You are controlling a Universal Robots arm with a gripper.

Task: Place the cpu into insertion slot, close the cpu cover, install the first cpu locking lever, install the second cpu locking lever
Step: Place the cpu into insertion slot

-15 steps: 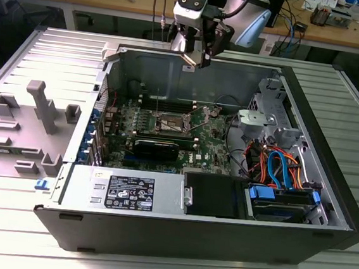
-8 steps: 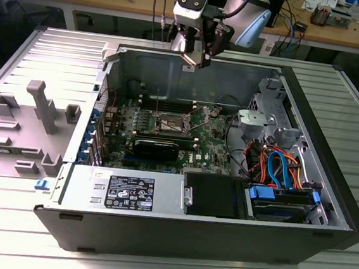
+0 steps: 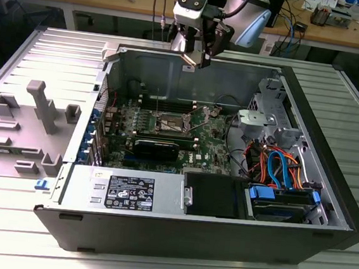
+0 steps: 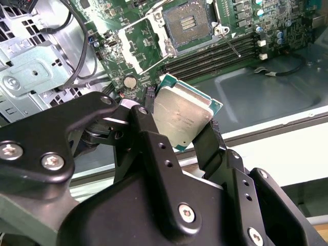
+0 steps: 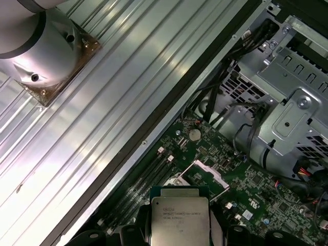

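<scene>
Two black jaws grip the cpu [image 4: 182, 115] by opposite edges. It is a flat square chip with a dull silver top and a thin green border, held tilted. Well below it, on the green board [image 4: 294, 23], the slot [image 4: 187, 23] lies bare, dark inside a silvery rim. The cover [image 4: 138, 46] is swung open just beside it. In the exterior view the jaws hang above the case [image 3: 235, 82] at its far wall, and the slot sits lower, toward the exterior view's left.
</scene>
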